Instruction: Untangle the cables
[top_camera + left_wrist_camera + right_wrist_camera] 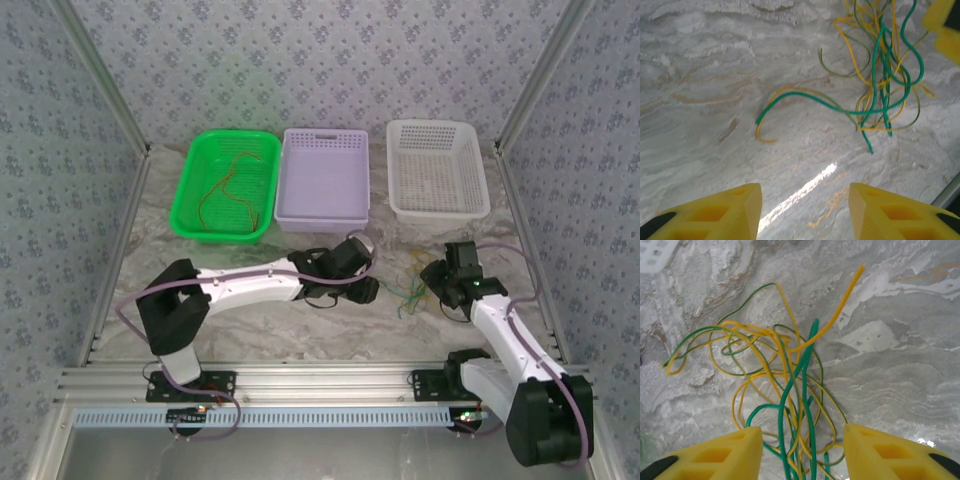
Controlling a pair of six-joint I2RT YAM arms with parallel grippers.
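Bright even light; glare streak on table (710, 90); wrist views slightly soft.

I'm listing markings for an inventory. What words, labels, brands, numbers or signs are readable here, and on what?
None can be read.
The green basket, the lilac basket, the white basket and the cables show no lettering.
The pale strip along the front rail has fine marks, too small to read.
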